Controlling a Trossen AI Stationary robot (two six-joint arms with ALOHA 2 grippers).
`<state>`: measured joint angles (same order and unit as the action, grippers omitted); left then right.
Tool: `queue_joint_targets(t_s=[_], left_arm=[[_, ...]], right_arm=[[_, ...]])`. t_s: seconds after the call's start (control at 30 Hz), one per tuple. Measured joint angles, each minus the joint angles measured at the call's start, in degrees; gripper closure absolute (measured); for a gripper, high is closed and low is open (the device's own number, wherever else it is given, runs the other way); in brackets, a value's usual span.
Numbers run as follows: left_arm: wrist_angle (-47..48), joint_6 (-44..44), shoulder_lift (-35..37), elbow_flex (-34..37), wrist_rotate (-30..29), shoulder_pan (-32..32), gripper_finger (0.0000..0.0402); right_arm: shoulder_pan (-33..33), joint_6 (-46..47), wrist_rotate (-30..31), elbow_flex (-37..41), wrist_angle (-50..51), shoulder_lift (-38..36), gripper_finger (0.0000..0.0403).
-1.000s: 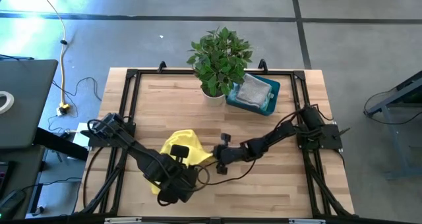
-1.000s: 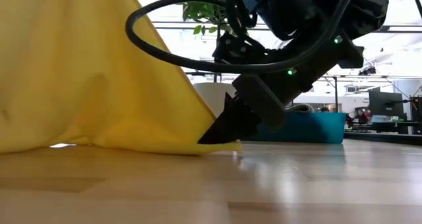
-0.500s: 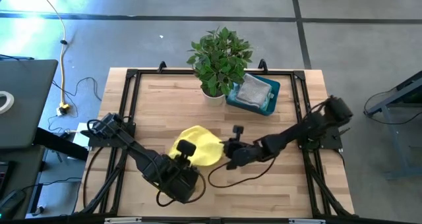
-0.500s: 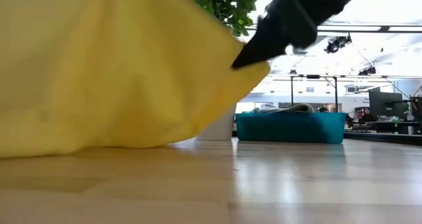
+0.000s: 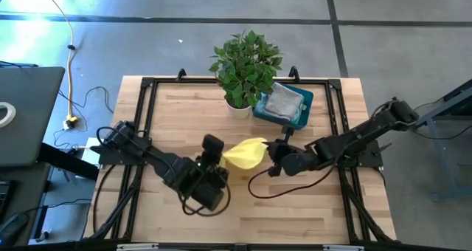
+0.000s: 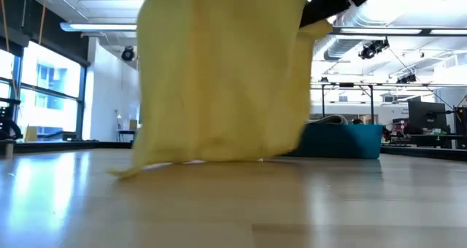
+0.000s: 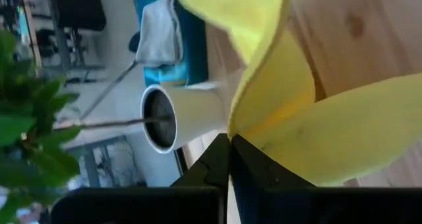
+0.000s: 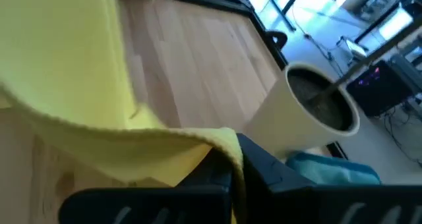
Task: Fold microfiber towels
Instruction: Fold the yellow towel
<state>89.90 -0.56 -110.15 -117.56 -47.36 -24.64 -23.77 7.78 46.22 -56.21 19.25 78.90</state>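
The left gripper [image 5: 221, 160] pinches one corner of the yellow towel [image 5: 245, 153], jaws closed on it. The towel hangs just in front of the potted plant [image 5: 244, 63], its lower edge brushing the table [image 5: 295, 214]. The right gripper [image 5: 270, 153] clamps the opposite corner.

leafy potted plant [image 5: 245, 66] beside teal bin [image 5: 304, 107], wooden table [image 5: 295, 214], laptop [image 5: 26, 114]

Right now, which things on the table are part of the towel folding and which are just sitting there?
In the job: yellow towel, held up by left gripper and right gripper; grey towel waiting in the bin.
Just there: teal bin, potted plant.
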Motion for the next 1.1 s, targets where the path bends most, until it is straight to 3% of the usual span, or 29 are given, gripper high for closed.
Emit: queue_joint_targets(t_s=[0.13, 0.33, 0.5, 0.63, 0.77, 0.87, 0.93, 1.1], left_arm=[[0.10, -5.87, 2.77, 3.92, 0.38, 2.52, 0.0401], [0.21, -16.90, 5.81, 11.78, 5.59, 7.35, 0.0401], [0.09, -6.84, 7.37, 13.60, 5.24, 11.21, 0.0401], [0.03, 8.36, 7.66, 13.49, 3.04, 13.34, 0.0401], [0.09, 20.60, 8.34, 13.41, -4.18, 15.40, 0.0401], [0.15, 21.06, 9.48, 13.43, -10.38, 16.78, 0.0401], [0.14, 17.81, 10.31, 13.40, -11.21, 17.38, 0.0401], [0.03, 5.28, 11.13, 13.59, -3.12, 15.50, 0.0401]], right_arm=[[1.33, 7.33, -2.21, -2.63, 10.58, 0.87, 0.0403], [5.62, 17.45, -6.22, -12.85, 33.53, 3.92, 0.0403], [9.80, 17.47, -10.67, -23.50, 47.14, 5.77, 0.0403], [12.00, 10.89, -15.01, -29.55, 51.13, 7.06, 0.0403], [13.79, 4.09, -11.72, -34.43, 54.31, 8.01, 0.0403], [15.51, 1.76, -6.80, -37.44, 55.21, 8.23, 0.0403], [16.68, 1.02, -6.35, -38.54, 55.16, 8.23, 0.0403], [16.94, 5.03, -10.00, -36.47, 57.75, 8.93, 0.0403]])
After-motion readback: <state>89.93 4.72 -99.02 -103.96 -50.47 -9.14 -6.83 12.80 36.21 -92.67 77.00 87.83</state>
